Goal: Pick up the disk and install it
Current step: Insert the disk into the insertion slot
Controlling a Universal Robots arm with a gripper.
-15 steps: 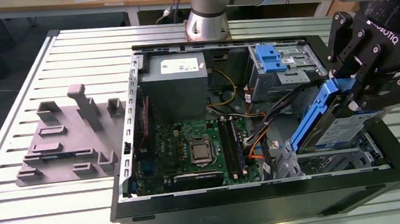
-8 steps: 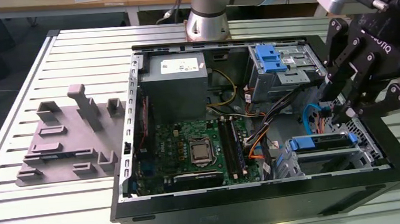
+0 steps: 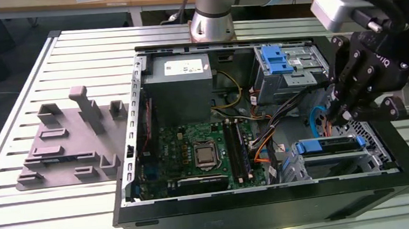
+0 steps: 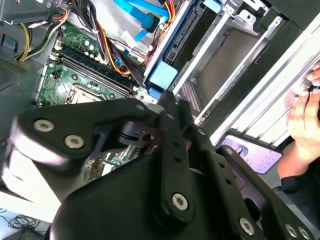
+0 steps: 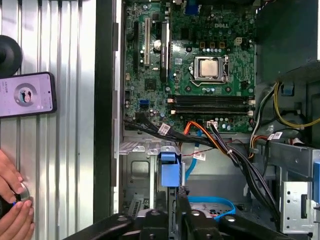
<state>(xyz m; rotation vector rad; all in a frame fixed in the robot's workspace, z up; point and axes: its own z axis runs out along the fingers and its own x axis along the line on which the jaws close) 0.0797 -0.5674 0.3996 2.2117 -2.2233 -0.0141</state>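
Your tool (image 3: 343, 116) hangs over the open computer case (image 3: 269, 207), its fingers closed together on nothing, tips just above the disk (image 3: 327, 145). The disk sits edge-up in the lower drive cage, its blue tab (image 5: 169, 170) beneath the fingertips. Loose cables (image 5: 235, 157) run close beside; a skewed descent could snag them or jam the carrier against the cage rail.

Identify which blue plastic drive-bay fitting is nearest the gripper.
The blue carrier tab on the silver disk, beside the black gripper; the blue latch strip sits on the farther grey cage.
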